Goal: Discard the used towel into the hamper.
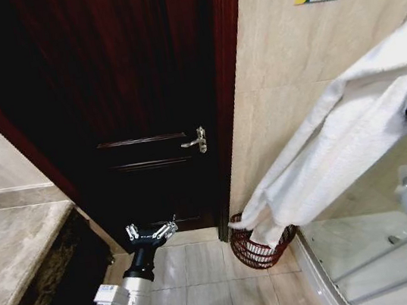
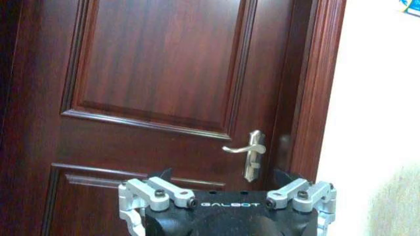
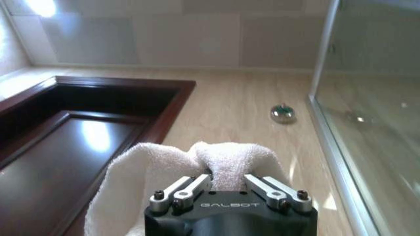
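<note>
My right gripper (image 3: pixel 226 189) jaws pinch the soft, limp white towel (image 1: pixel 324 142) by a bunched fold, its tail draping over the hamper (image 1: pixel 258 250); left gripper (image 1: pixel 152 231) jaws gape empty.

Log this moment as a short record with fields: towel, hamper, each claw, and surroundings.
towel: white towel, gripped at its upper end by the right claw, hanging down toward the hamper
hamper: dark wire basket on the floor by the wall beside the door, the towel's lower end in front of its rim
right claw: raised high at right, shut on the towel
left claw: low, open, empty, facing the door
surroundings: dark wooden door with a metal handle
</note>
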Available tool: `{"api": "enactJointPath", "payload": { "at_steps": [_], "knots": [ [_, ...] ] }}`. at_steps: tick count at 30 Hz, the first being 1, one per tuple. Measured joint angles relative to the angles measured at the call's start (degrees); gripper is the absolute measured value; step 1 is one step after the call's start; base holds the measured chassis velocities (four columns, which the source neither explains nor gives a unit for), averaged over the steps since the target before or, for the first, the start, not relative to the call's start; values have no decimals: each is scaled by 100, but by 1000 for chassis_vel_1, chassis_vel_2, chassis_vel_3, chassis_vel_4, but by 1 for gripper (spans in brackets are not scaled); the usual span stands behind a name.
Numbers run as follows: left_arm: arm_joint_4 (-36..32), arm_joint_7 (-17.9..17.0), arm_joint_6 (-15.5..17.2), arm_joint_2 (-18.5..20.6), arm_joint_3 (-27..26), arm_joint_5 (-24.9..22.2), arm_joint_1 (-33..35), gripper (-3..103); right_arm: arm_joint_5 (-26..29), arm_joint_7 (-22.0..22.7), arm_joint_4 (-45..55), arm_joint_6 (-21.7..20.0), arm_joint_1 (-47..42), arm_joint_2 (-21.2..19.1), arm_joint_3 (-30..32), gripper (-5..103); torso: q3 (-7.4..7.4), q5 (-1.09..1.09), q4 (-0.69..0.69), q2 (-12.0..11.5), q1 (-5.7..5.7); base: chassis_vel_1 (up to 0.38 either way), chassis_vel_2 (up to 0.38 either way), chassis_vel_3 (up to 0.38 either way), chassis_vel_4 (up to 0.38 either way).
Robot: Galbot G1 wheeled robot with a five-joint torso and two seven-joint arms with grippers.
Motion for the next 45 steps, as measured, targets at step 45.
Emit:
{"api": "enactJointPath", "payload": {
  "at_steps": [45],
  "knots": [
    [0,0,0,0,0,0,0,100,-464,-251,-1347,453,751,416,-1224,8,0,0,0,-1,1,0,0,0,0]
  ]
}}
